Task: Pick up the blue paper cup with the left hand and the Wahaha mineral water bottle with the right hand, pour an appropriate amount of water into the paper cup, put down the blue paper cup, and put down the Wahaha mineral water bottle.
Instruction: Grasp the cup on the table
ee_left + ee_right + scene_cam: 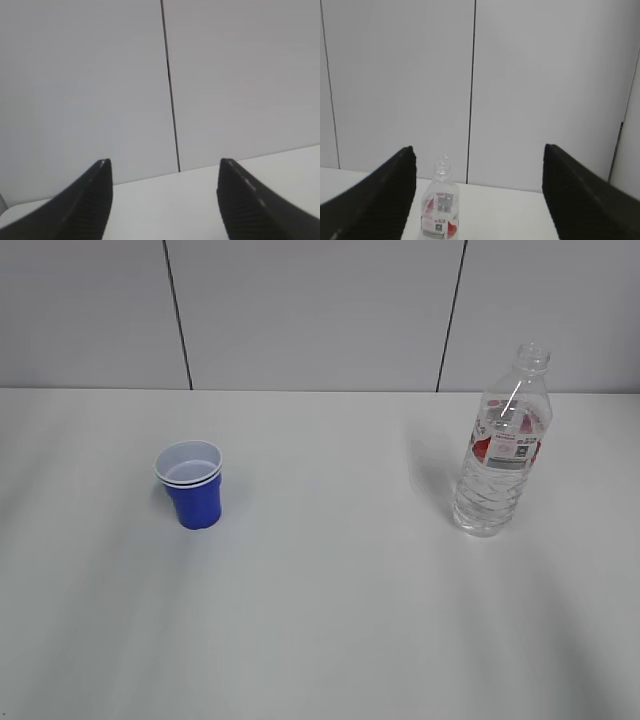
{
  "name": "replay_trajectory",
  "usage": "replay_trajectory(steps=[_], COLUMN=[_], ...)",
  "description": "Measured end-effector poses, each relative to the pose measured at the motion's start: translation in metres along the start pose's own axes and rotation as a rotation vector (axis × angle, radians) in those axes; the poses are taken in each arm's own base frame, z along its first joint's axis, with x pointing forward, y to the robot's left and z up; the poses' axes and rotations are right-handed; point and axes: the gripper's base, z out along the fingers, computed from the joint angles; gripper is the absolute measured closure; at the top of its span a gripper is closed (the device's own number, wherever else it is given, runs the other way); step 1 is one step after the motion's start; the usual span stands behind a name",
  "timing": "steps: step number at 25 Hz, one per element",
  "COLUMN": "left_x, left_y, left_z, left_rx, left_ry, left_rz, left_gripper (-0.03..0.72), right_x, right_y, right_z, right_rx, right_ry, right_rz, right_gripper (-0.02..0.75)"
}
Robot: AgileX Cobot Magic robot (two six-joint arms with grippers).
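Two items wait upright and well apart on the white table (320, 640): the blue cup (192, 486) at left, the water bottle (502, 448) at right. Neither is held. The right gripper (477, 165), spread wide, faces the bottle slightly left of centre; the left gripper (164, 167), also spread, sees no cup.

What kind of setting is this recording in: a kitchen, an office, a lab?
Most likely a bare lab test bench, not a kitchen: a plain white table, grey wall panels with dark seams, and only a small blue paper cup and a clear ribbed plastic bottle set out.
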Motion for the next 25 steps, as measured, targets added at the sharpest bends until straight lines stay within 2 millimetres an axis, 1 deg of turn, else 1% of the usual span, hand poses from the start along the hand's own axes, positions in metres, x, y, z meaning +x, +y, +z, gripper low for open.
replay_trajectory(steps=[2,5,7,9,12,16,20,23,25], left_x=[0.018,0.044,0.057,0.071,0.084,0.101,0.127,0.142,0.148], left_y=[-0.003,-0.008,-0.013,-0.020,-0.028,-0.037,-0.041,-0.043,-0.044], left_z=[0.008,0.016,0.019,0.023,0.032,0.043,0.051,0.055,0.056], left_rx=[0.003,0.003,0.015,0.037,0.076,0.134,0.162,0.175,0.186], left_ry=[0.022,0.009,-0.040,-0.067,-0.095,-0.117,-0.031,0.026,0.049], left_rz=[-0.027,-0.045,-0.040,-0.028,-0.004,0.030,0.042,0.048,0.052], left_gripper=[0.190,0.190,0.190,0.190,0.190,0.190,0.190,0.190,0.188], right_x=[-0.001,0.001,0.005,0.007,0.009,0.012,0.012,0.013,0.013], right_y=[0.000,0.000,0.001,0.001,0.001,0.002,0.002,0.002,0.002], right_z=[0.018,0.046,0.064,0.077,0.093,0.104,0.105,0.105,0.105], right_rx=[-0.001,-0.006,-0.010,-0.010,-0.005,-0.005,-0.004,-0.005,-0.005], right_ry=[0.008,0.028,0.050,0.047,0.025,0.024,0.022,0.022,0.025], right_rz=[-0.023,-0.058,-0.064,-0.068,-0.070,-0.070,-0.070,-0.070,-0.070], right_gripper=[0.151,0.151,0.151,0.151,0.152,0.152,0.152,0.152,0.152])
